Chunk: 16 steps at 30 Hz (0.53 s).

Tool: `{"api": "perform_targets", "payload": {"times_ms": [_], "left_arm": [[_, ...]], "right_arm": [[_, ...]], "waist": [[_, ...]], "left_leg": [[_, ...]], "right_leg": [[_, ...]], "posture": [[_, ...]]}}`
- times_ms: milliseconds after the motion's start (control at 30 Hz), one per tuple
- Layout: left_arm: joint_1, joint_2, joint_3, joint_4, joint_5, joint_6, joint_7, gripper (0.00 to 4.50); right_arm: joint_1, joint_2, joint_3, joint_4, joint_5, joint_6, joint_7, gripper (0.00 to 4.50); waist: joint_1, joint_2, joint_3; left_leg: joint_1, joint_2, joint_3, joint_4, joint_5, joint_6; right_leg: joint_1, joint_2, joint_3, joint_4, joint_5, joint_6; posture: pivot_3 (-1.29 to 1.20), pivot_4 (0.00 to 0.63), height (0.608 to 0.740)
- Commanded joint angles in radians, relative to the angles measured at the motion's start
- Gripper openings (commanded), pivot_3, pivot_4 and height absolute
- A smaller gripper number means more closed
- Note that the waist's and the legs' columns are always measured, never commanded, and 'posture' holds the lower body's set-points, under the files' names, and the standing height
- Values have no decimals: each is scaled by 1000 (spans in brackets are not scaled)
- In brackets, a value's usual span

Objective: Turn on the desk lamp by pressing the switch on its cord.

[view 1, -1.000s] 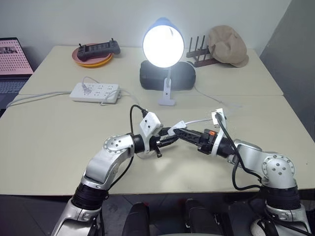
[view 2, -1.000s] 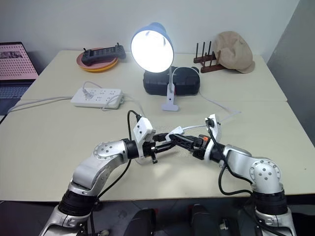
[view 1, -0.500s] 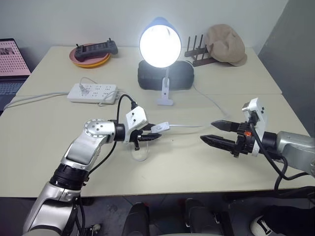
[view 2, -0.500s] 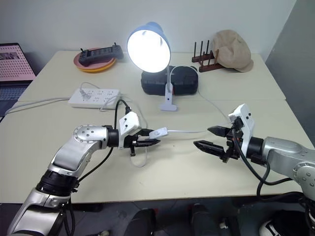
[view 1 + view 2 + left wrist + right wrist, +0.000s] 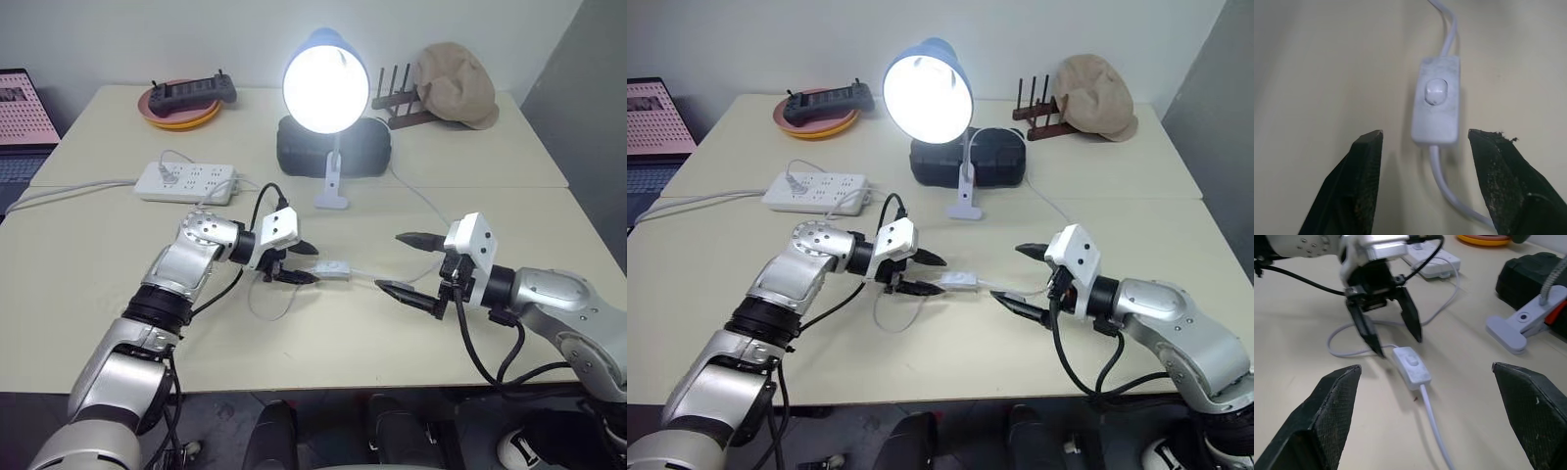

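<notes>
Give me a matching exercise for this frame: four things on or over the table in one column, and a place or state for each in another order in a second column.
Things:
1. desk lamp
2. switch
3. left claw
4. cap

Places or states:
A. lying flat on the table, not gripped
B. resting on the dark wooden rack
C. lit
D. open, just off one end of the switch

Pairs: 1-C, 2-A, 3-D, 4-B
</notes>
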Motion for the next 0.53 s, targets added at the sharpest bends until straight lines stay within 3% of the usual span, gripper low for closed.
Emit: {"api": "perform_targets", "payload": {"times_ms": [33, 133, 267, 533], "left_arm": [[52, 159, 161, -208, -128, 173, -50, 3898], [115, 250, 264, -320, -208, 291, -35, 4456], [234, 346, 419, -444, -281, 433, 35, 4456], [521, 412, 608, -539, -243, 398, 163, 4456]], "right_arm": [[-1, -32, -58, 30, -17, -27, 74, 4500], [3, -63, -79, 58, -17, -29, 135, 4500], [11, -111, -111, 107, -20, -36, 224, 4500], [30, -159, -157, 192, -41, -56, 335, 4500]], "waist": [[-6, 0, 0], [-8, 0, 0], [-7, 0, 0], [-4, 0, 0]], "left_leg": [[0, 0, 0, 0, 0, 0], [0, 1, 0, 0, 0, 0], [1, 0, 0, 0, 0, 0], [4, 0, 1, 0, 0, 0]], "right_leg": [[0, 0, 0, 0, 0, 0], [0, 0, 0, 0, 0, 0], [1, -1, 0, 0, 0, 0], [2, -1, 0, 1, -1, -2]], "posture": [[0, 150, 740], [0, 150, 740], [0, 150, 740], [0, 150, 740]]}}
